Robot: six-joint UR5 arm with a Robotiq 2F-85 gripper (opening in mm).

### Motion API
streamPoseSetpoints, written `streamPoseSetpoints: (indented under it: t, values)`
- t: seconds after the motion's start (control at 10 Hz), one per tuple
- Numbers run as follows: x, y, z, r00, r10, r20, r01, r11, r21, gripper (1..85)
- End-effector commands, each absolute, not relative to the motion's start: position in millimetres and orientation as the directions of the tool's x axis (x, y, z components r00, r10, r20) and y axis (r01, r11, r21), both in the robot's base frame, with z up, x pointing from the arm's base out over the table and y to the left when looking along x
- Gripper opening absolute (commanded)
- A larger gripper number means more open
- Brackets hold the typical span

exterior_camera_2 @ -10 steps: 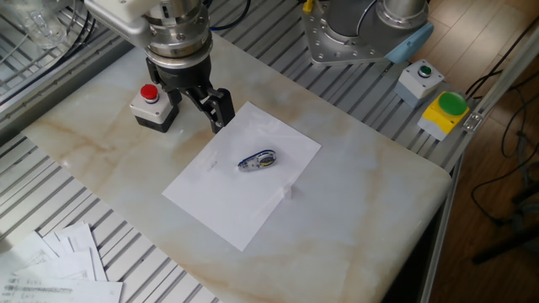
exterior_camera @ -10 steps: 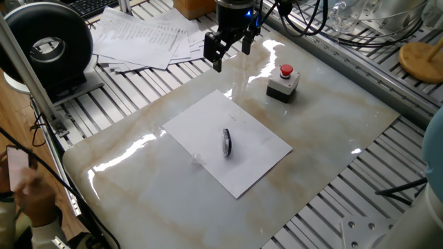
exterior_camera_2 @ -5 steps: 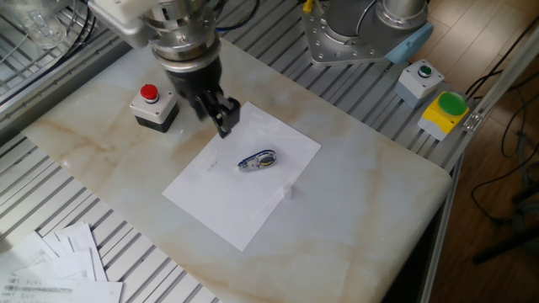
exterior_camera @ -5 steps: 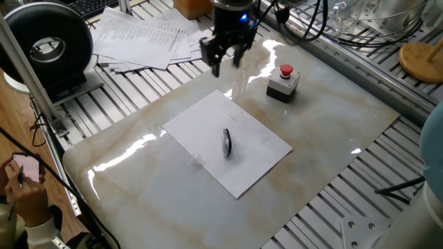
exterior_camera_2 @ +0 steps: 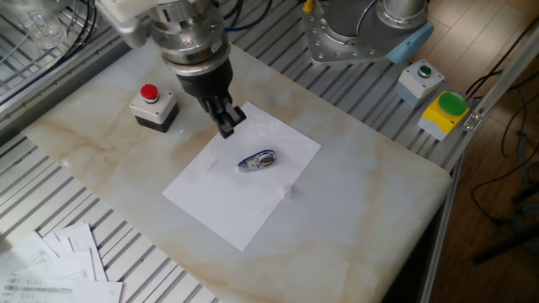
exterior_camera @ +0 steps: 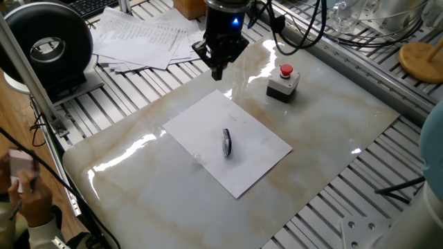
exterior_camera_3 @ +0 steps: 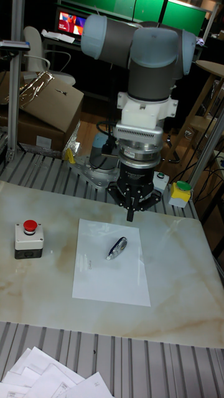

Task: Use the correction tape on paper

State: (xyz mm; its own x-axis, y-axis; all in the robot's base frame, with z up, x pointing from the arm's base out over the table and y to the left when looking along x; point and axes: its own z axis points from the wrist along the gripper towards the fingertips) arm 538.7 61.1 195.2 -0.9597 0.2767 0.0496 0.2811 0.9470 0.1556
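The correction tape [exterior_camera: 226, 142] [exterior_camera_2: 257, 161] [exterior_camera_3: 116, 247] is a small dark dispenser lying near the middle of the paper [exterior_camera: 242, 166] [exterior_camera_2: 227, 202] [exterior_camera_3: 109, 280], a blank white sheet on the marble tabletop. My gripper [exterior_camera: 218, 68] [exterior_camera_2: 227, 124] [exterior_camera_3: 131, 215] hangs above the sheet's edge on the robot-base side, well clear of the dispenser. Its fingers point down and meet at the tips, shut with nothing between them.
A red push-button box [exterior_camera: 282, 81] [exterior_camera_2: 153, 105] [exterior_camera_3: 28, 239] stands on the table beside the sheet. A fanned pile of printed sheets [exterior_camera: 145, 38] [exterior_camera_2: 59, 261] lies off the slab. Green and yellow button boxes [exterior_camera_2: 442, 105] sit near the robot base.
The gripper has turned about its wrist and shifted toward the sheet's edge. Its fingers, apart a second ago, have come together. The dispenser and sheet have not moved.
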Motion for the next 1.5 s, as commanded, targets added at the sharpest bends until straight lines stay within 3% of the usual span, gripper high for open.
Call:
streamPoseSetpoints:
  t: [0.0,0.1,0.4,0.9,1.4]
  values:
    - [550,53,208,-0.922,0.377,-0.084,0.372,0.925,0.073,1.0]
    - [553,43,215,-0.918,0.362,-0.159,0.362,0.932,0.032,1.0]
    - [557,70,226,-0.918,0.326,-0.225,0.311,0.945,0.1,1.0]
    - [519,99,203,-0.933,0.264,-0.243,0.257,0.964,0.062,1.0]
    - [494,89,200,-0.959,0.213,-0.189,0.214,0.977,0.013,1.0]
